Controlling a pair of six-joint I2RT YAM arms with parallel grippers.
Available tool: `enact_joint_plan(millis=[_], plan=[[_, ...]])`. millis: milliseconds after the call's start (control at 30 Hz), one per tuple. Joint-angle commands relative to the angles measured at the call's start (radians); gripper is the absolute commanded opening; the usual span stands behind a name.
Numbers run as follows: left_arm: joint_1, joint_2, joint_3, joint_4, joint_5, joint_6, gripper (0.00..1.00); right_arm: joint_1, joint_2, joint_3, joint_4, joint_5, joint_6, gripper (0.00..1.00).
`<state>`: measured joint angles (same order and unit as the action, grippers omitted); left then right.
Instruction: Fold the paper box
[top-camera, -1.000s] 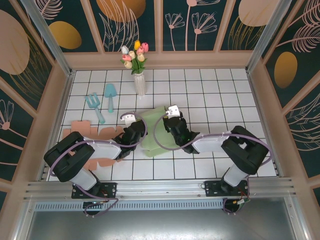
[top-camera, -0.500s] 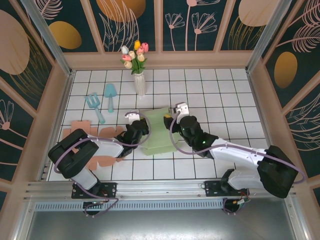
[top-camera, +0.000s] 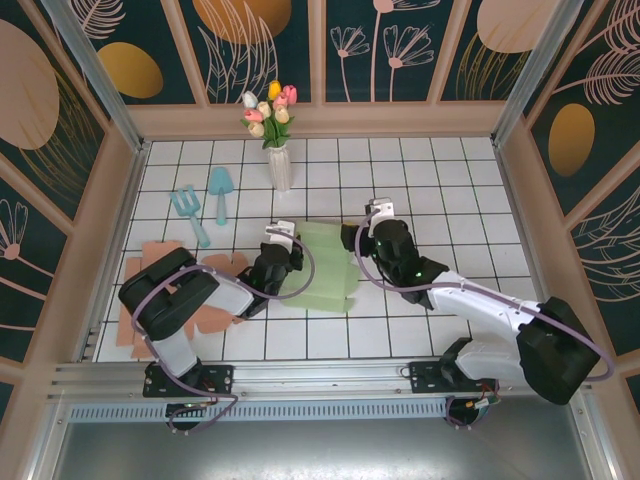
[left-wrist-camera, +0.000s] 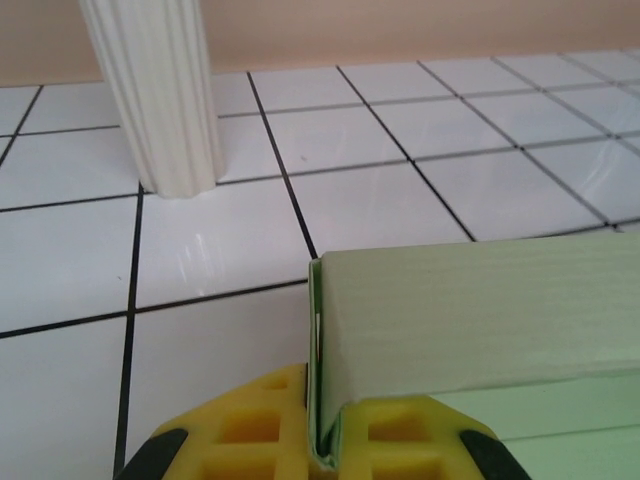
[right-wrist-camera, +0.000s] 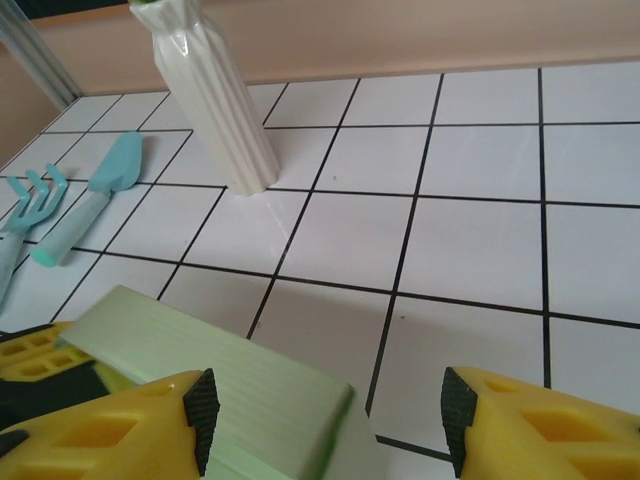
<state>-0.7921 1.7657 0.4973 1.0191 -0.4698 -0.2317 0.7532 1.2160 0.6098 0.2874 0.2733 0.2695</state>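
Paper box (top-camera: 322, 268): green, on the counter (top-camera: 430, 190), near the vase (top-camera: 280, 165), on the side of it toward the arms; one wall is raised.
Left jaws: clamped on a thin upright wall of the box.
Right jaws: apart, with a box corner between them, not pinched.
Handling: probably light and thin; it creases easily and may slide on the glossy tiles.
Hold: I would take a wall edge close to a fold, gently.

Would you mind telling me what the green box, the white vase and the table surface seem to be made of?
The green box looks like thin matte card: faint grain, a sharp creased edge. The white vase seems glazed ceramic, ribbed with a soft sheen, though plastic is possible. The table looks like glossy white tile with dark grout lines.
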Motion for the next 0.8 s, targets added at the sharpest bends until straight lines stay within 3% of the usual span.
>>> enact_joint_plan(millis=[0,500,767], plan=[[0.004,0.046,0.017,0.089,0.024,0.048,0.0,-0.01,0.042,0.026,0.022,-0.008,0.001,0.63],[0.004,0.133,0.057,0.073,0.012,0.042,0.0,-0.035,0.187,-0.065,0.104,0.09,-0.026,0.62],[0.004,0.069,0.167,-0.161,-0.005,0.07,0.0,-0.037,-0.061,0.007,-0.039,0.094,-0.041,0.63]])
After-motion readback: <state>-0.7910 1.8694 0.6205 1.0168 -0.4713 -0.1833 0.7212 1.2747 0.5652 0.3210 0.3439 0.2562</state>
